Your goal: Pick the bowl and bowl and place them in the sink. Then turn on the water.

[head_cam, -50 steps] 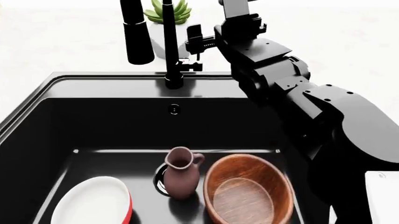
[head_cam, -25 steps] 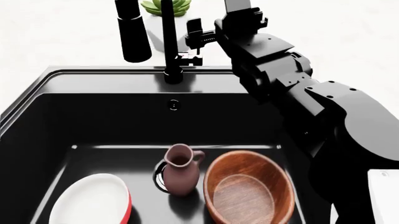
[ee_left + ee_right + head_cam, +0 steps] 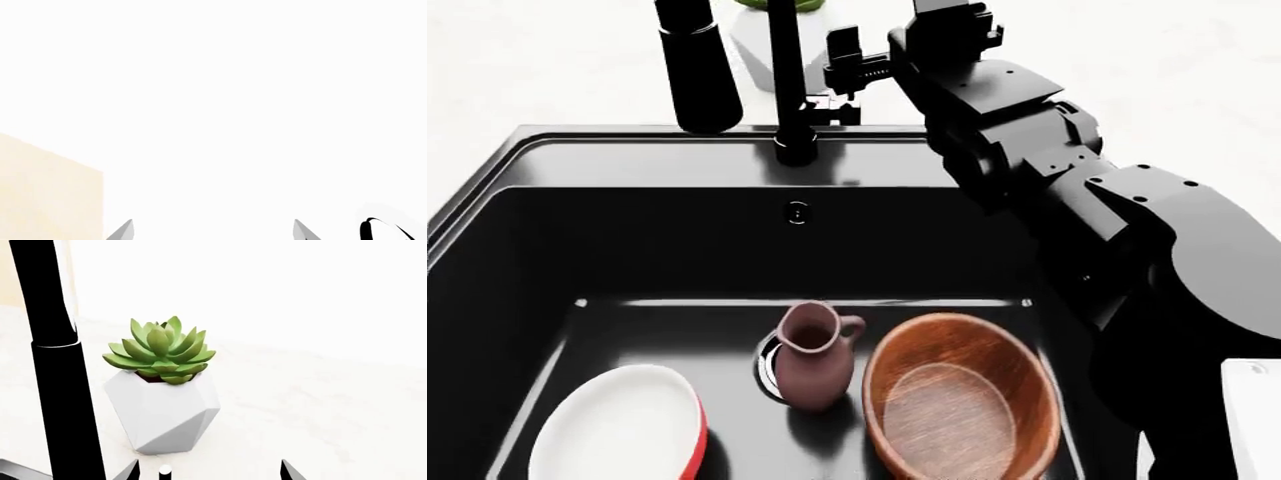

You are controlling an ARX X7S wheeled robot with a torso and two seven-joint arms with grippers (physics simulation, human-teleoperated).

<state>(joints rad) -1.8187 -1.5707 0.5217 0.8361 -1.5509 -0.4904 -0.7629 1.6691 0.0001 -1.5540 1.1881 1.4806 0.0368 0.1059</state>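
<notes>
Both bowls lie inside the black sink (image 3: 627, 137). The red bowl with its white inside (image 3: 614, 432) is at the front left, and the brown wooden bowl (image 3: 961, 400) at the front right. The tall black tap (image 3: 783, 80) rises from the back rim, with a short lever (image 3: 827, 108) at its base. My right gripper (image 3: 851, 68) hovers just above that lever, open (image 3: 208, 472), and a small white-tipped post (image 3: 164, 471) shows between its fingertips. My left gripper (image 3: 212, 232) is open and empty; it is out of the head view.
A small mauve pitcher (image 3: 814, 355) stands upright over the drain between the two bowls. The tap's black spray head (image 3: 701, 65) hangs left of the column. A succulent in a white faceted pot (image 3: 163, 415) sits on the counter behind the tap. A beige panel (image 3: 47, 195) fills one corner of the left wrist view.
The head view has shifted, so the sink and tap sit higher in the frame. My right gripper has come a little closer to the tap's lever. The bowls and pitcher have not moved.
</notes>
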